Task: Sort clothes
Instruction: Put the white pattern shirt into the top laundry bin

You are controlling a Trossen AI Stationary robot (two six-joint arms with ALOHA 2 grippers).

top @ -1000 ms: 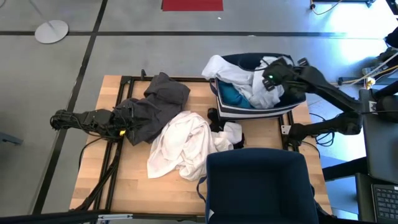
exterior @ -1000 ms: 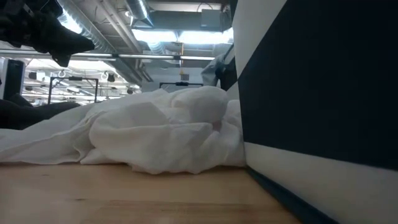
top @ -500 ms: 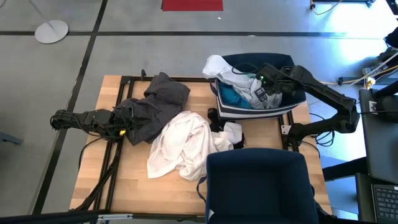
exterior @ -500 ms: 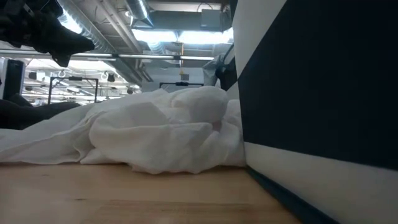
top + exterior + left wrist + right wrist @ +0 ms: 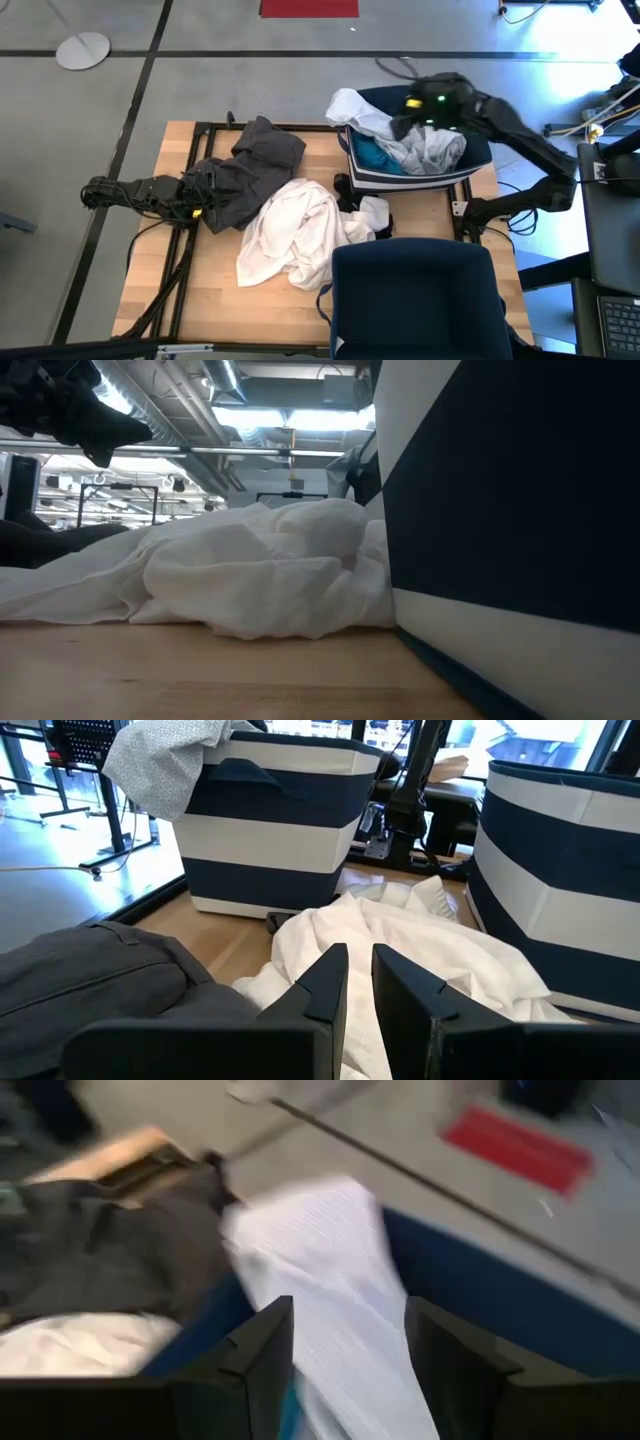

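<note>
A white garment [image 5: 295,230] lies heaped mid-table, also in the low view [image 5: 250,580]. A dark grey garment [image 5: 250,165] lies spread at the far left, beside my left gripper [image 5: 207,192], which is shut and level, its fingers [image 5: 325,985] bare. The far navy-and-white bin [image 5: 415,178] holds a pale garment [image 5: 432,150] and a turquoise one [image 5: 368,155]. Another white garment [image 5: 355,108] hangs over the bin's far left rim. My right gripper [image 5: 345,1370] hovers open above that bin [image 5: 398,125], with nothing between its fingers.
A second navy-and-white bin [image 5: 415,300] stands at the near right edge, and its wall [image 5: 520,510] fills the right of the low view. A black frame and cables [image 5: 170,270] run along the table's left side. Bare wood [image 5: 210,300] shows at the near left.
My right gripper has opened and let go of the pale garment, which now lies in the far bin. The gripper has risen out of the bin, tipped up from pointing down, and swung toward the bin's far left rim.
</note>
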